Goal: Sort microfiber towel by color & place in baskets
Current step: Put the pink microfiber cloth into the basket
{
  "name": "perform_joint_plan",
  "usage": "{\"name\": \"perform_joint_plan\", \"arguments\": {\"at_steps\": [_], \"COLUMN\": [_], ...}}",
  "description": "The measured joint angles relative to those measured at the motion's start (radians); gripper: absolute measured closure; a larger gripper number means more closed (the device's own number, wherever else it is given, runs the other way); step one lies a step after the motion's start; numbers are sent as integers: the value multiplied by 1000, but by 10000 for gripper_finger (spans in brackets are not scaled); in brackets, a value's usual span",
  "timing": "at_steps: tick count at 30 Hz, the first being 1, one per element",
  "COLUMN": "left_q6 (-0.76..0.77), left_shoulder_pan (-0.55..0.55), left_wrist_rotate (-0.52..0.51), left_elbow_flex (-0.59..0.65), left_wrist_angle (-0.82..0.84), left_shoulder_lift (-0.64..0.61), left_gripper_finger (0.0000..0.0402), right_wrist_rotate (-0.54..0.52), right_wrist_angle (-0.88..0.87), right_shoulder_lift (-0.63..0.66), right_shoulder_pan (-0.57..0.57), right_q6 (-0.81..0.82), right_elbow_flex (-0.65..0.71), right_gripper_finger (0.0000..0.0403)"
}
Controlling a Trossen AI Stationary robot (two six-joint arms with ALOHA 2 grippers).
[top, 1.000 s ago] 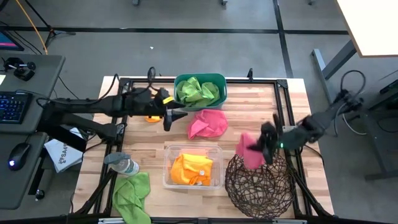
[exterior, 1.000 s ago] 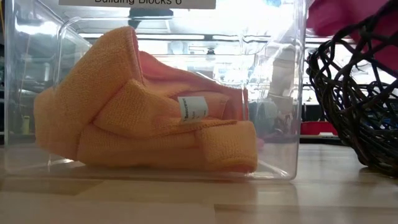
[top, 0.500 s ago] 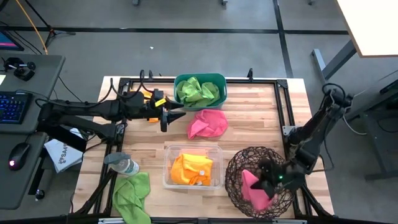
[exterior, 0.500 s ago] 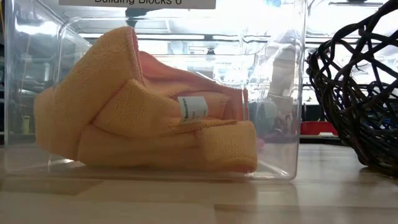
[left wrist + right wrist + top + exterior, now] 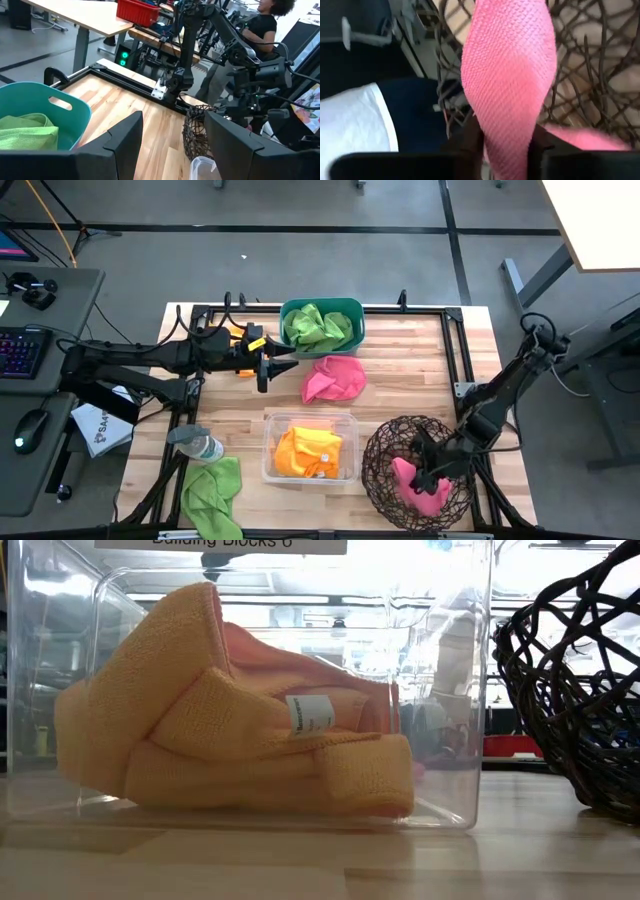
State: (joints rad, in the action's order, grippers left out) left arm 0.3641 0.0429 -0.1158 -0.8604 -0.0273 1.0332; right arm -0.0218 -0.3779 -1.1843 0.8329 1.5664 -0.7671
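Note:
My right gripper (image 5: 428, 467) reaches down into the round dark wire basket (image 5: 383, 448), opening to let go of a hot pink towel (image 5: 418, 486) that lies in the basket. A second pink towel (image 5: 333, 378) lies loose on the table. The teal tub (image 5: 355, 308) holds green towels (image 5: 318, 327). An orange towel (image 5: 308, 452) fills the clear bin (image 5: 270, 425). A green towel (image 5: 212, 492) lies at the near left corner. My left gripper (image 5: 288, 358) hovers open beside the teal tub, holding nothing. My right gripper is releasing a bunched fold of the pink towel (image 5: 507, 135) between its two fingers (image 5: 470, 142). The fingers slant down into the basket from the table's right. The rest of the towel (image 5: 512, 60) stretches away from the fingers onto the basket's wires.
A clear plastic bottle (image 5: 198, 444) lies near the green towel at the left. A black metal frame (image 5: 452, 350) borders the table. A person (image 5: 265, 20) sits beyond the table's right side. Bare wood shows between the loose pink towel and the wire basket.
My right gripper has swung from above the basket's far rim toward the table's near edge, tipped downward and sunk into the basket. The pink towel, which hung from it clear of the basket, now lies inside on the wires.

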Motion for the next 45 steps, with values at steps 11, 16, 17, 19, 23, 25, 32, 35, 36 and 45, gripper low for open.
{"name": "perform_joint_plan", "arguments": {"at_steps": [11, 16, 17, 19, 23, 25, 32, 35, 36, 45], "left_q6": [0, -2, -2, -2, -1, -1, 0, -5, -7, -2], "left_shoulder_pan": [0, 1, 1, 1, 1, 0, 0, 0, 0, 0], "left_wrist_rotate": [1, 1, 1, 1, 1, 1, 1, 1, 1, 1], "left_elbow_flex": [0, 0, 0, 0, 0, 0, 0, 0, 0, -2], "left_wrist_angle": [1, 1, 1, 1, 1, 1, 0, -5, -10, -37], "left_shoulder_lift": [0, 0, 0, 0, 0, 0, 0, 0, -3, -62], "left_gripper_finger": [199, 199, 199, 199, 199, 199, 199, 199, 199, 199], "right_wrist_rotate": [321, 339, 312, 222, -36, -105, -76, -19, 5, 44], "right_wrist_angle": [-77, -115, -114, -99, 46, 138, 179, 163, 162, -48], "right_shoulder_lift": [12, 101, 127, 187, 275, 278, 129, 31, -3, -351], "right_shoulder_pan": [-63, -99, -112, -146, -257, -340, -682, -818, -857, -978], "right_q6": [-48, -75, -81, -98, -216, -340, -733, -848, -876, -1183], "right_elbow_flex": [0, 0, 0, 0, -1, -3, -2, -2, -4, -233], "right_gripper_finger": [168, 152, 152, 151, 151, 151, 151, 151, 151, 151]}}
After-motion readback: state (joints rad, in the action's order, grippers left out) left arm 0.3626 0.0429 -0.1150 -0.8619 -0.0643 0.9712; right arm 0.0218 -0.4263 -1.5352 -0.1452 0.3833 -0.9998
